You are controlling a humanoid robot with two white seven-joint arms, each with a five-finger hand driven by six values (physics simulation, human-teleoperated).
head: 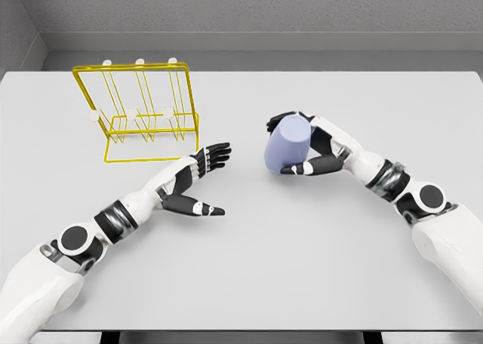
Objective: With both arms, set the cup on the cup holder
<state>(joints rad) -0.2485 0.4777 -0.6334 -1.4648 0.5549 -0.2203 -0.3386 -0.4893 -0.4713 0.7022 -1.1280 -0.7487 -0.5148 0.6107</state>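
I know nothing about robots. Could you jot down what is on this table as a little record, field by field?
surface: grey table
cup: pale lavender cup, tilted, held off the table right of the middle
right hand: right hand wrapped around the cup, thumb below, fingers over the top
left hand: left hand open, fingers spread, palm turned toward the cup, holding nothing
cup holder: yellow wire rack with white-tipped pegs, standing at the far left, no cup on it
gap: left hand and cup are apart

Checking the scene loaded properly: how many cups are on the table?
1. The pale blue cup is right of the table's middle, gripped by the right hand. The yellow wire rack at the back left holds none. Nothing looks hidden.
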